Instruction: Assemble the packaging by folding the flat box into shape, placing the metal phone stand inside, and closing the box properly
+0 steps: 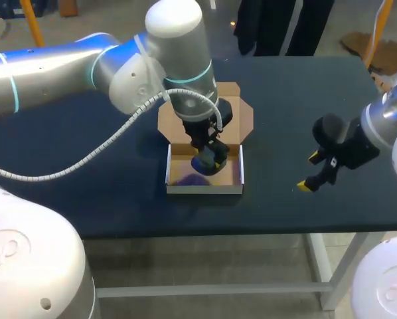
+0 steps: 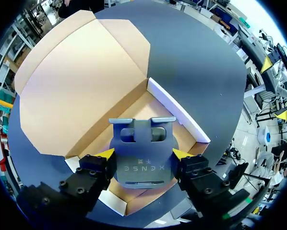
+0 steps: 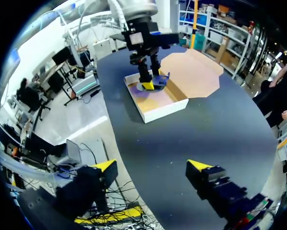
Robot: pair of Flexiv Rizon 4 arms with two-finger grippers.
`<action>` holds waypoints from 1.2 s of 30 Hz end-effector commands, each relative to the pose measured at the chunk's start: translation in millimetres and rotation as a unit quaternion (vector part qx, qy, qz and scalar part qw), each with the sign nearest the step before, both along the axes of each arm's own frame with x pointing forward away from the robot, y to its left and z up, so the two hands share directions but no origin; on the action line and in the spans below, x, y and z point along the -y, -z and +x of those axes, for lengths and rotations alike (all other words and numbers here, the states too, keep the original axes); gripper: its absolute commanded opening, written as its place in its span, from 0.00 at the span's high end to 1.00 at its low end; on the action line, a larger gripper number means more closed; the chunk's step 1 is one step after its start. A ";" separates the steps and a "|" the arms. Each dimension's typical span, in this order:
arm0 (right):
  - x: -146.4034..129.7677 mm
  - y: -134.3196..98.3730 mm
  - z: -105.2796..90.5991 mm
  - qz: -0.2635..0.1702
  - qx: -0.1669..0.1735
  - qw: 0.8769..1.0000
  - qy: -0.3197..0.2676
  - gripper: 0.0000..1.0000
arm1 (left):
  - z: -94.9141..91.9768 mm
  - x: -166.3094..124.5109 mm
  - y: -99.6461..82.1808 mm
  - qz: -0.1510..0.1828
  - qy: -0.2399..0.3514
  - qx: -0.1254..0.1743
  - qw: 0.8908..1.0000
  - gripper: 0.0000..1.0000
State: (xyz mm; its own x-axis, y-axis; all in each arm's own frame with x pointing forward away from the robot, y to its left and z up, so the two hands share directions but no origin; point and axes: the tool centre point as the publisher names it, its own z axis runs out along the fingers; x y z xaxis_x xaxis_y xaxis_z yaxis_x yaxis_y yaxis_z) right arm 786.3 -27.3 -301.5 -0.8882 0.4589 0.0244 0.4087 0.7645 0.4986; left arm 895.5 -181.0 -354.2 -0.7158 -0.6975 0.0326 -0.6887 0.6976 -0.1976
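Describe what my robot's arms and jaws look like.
The left arm and right arm are rounded silver-white tubes; the left shows thin cyan rings and a white ribbed cable looping off it. The jaws are black and boxy with bright yellow tips.

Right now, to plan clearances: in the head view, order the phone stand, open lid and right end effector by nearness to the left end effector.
1. Phone stand, gripped by the left end effector.
2. Open lid, flat just behind.
3. Right end effector, far to the right.
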 end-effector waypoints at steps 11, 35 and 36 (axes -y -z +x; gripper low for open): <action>-0.2 -1.0 -7.2 0.000 0.006 1.000 0.002 0.00 | 23.2 -10.4 27.1 0.021 -0.019 0.007 1.000 1.00; -0.2 -1.0 -7.2 0.000 0.006 1.000 0.002 0.00 | 15.9 -21.4 48.0 0.027 -0.023 -0.024 0.999 1.00; -0.2 -1.0 -7.2 0.000 0.006 1.000 0.002 0.00 | 15.1 -21.4 48.6 0.028 -0.022 -0.024 0.999 1.00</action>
